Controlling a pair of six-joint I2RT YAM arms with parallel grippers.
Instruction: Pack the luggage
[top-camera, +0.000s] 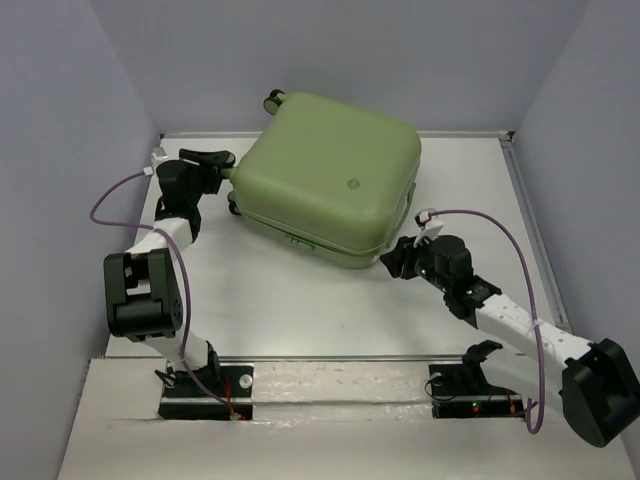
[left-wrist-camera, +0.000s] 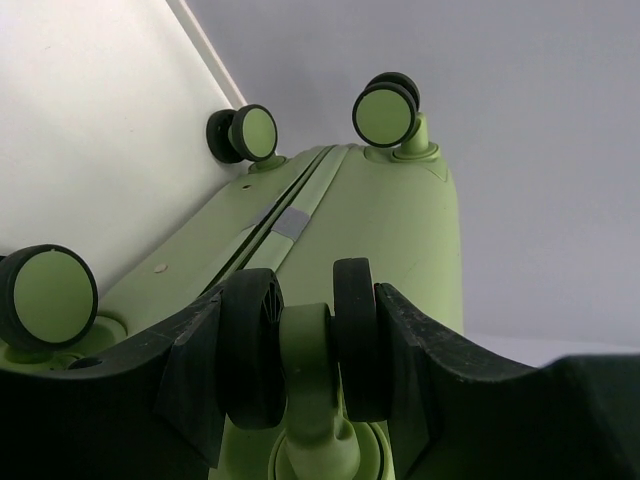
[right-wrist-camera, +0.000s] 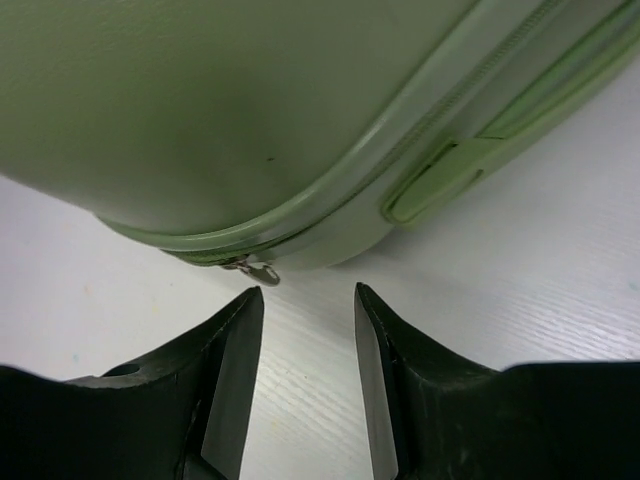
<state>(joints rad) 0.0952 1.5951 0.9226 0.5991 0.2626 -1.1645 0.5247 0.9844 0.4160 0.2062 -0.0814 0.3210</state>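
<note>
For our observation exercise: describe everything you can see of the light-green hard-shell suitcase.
The light-green hard-shell suitcase lies closed and flat on the white table. It has rounded corners, a round embossed logo on top, a zip seam with a metal pull, a recessed side handle, and green-and-black wheels at its left end. The left tool clamps one wheel; the open right tool sits just short of the pull.

No text, number or brand can be read; the small round embossed logo (top-camera: 352, 183) on the light-green suitcase (top-camera: 320, 165) is too small to decipher
</note>
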